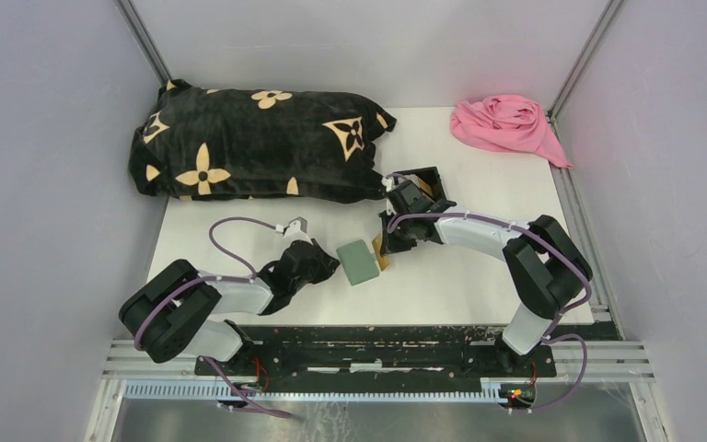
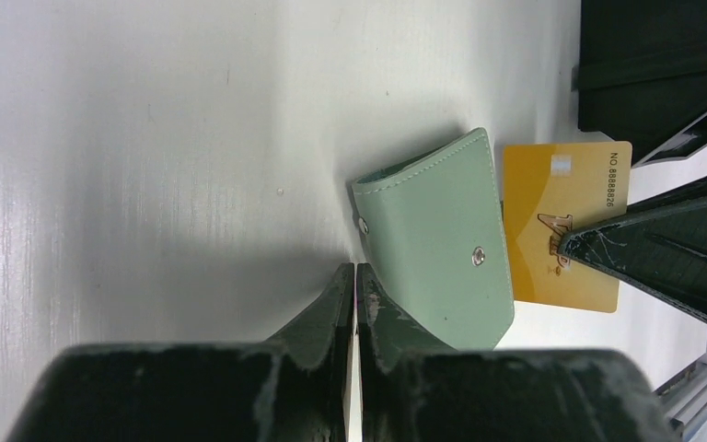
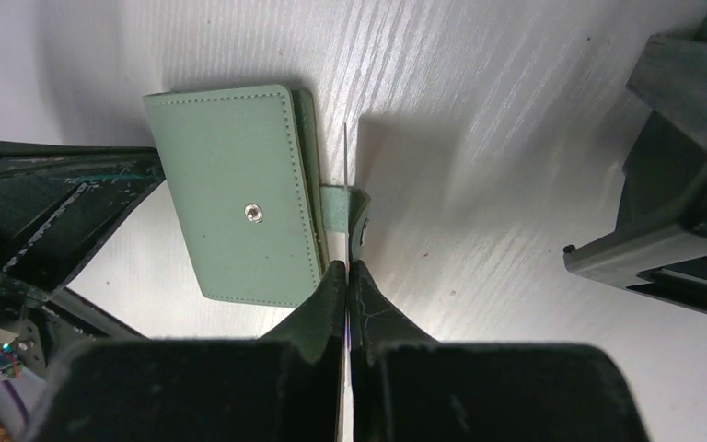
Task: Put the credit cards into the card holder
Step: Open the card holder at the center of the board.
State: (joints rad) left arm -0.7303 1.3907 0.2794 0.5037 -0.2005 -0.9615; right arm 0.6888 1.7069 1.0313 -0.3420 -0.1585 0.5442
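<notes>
L gripper [image 2: 355,269] clenched just left of holder [image 2: 442,249]; R gripper [image 3: 346,267] pinches yellow card [image 2: 552,212]. I judge card light, stiff, slick: grip near its edge.

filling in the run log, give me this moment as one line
left gripper shut by holder | right gripper shut on card | card beside holder, not inside

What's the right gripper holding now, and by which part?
The yellow card, pinched in the right gripper by its edge away from the holder.
</notes>
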